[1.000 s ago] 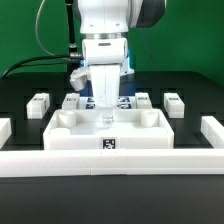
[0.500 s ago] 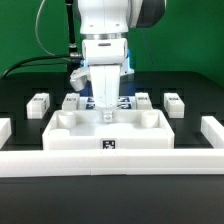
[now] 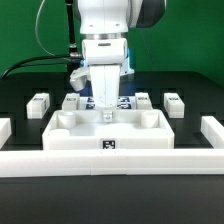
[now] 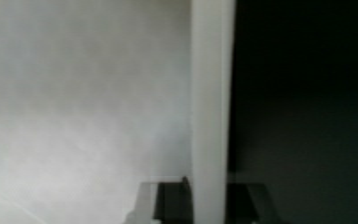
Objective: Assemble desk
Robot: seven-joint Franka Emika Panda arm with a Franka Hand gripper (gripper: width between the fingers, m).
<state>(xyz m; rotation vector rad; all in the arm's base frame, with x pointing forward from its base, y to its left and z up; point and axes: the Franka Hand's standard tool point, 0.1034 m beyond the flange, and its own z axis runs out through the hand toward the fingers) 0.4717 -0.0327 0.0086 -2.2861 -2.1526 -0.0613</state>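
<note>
The white desk top [image 3: 62, 133], a wide tray with a raised rim, lies at the table's middle with a tag on its front wall. My gripper [image 3: 105, 116] reaches straight down onto the middle of its back rim. In the wrist view the rim [image 4: 211, 80] runs as a narrow white strip between my two dark fingers [image 4: 172, 203], which press on it from both sides; my gripper [image 4: 211, 203] is shut on it. Several white post legs lie in a row behind the top, for example one at the exterior view's left [image 3: 38, 103] and one at its right [image 3: 174, 102].
Long white border rails run along the front [image 3: 110, 161] and stand at both sides [image 3: 213, 128]. The marker board [image 3: 122, 103] lies behind the desk top, partly hidden by my arm. A black table and a green backdrop lie behind.
</note>
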